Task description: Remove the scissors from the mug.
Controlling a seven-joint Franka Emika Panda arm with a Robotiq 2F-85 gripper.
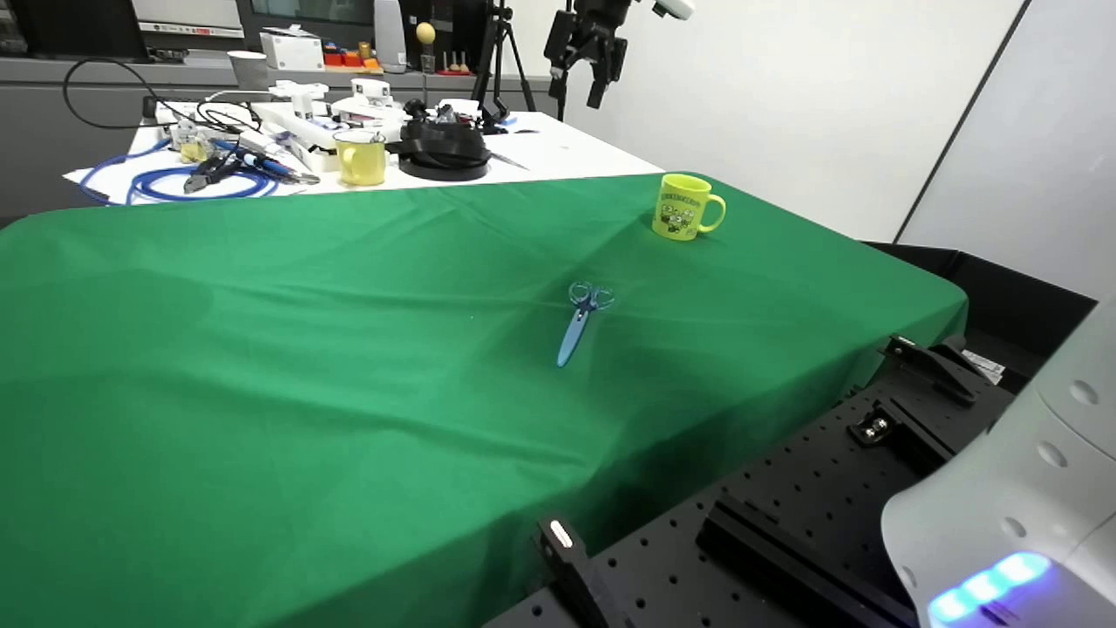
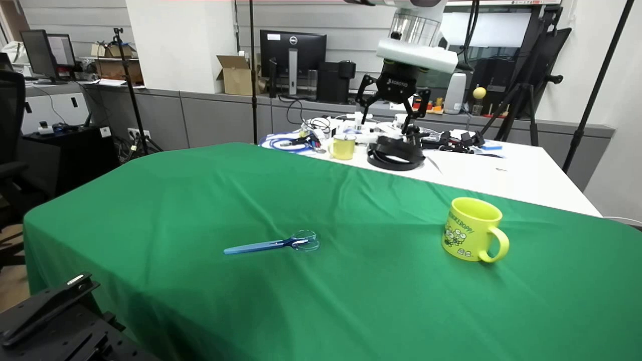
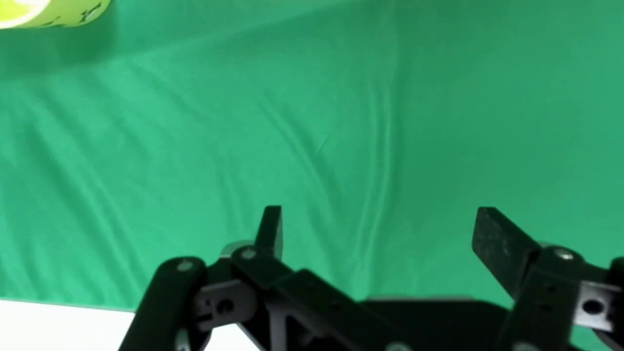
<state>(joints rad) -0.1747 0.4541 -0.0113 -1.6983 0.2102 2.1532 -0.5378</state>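
The scissors lie flat on the green cloth (image 1: 305,366), apart from the mug, in both exterior views; the scissors (image 1: 574,330) have light-blue blades and clear loops, and they also show in an exterior view (image 2: 266,245). They are out of the wrist view. The yellow-green mug (image 1: 673,209) stands upright on the cloth, its handle to the side; it also shows in an exterior view (image 2: 467,231). Part of the mug (image 3: 63,13) shows at the wrist view's top left corner. My gripper (image 3: 379,214) is open and empty, high above the table in an exterior view (image 2: 384,124).
A paler yellow cup (image 1: 363,160) stands on the white table behind, beside blue cables (image 1: 166,183) and a black coil-like object (image 1: 443,153). A black perforated base plate (image 1: 750,488) borders the cloth on the robot's side. A tripod (image 2: 524,100) stands behind.
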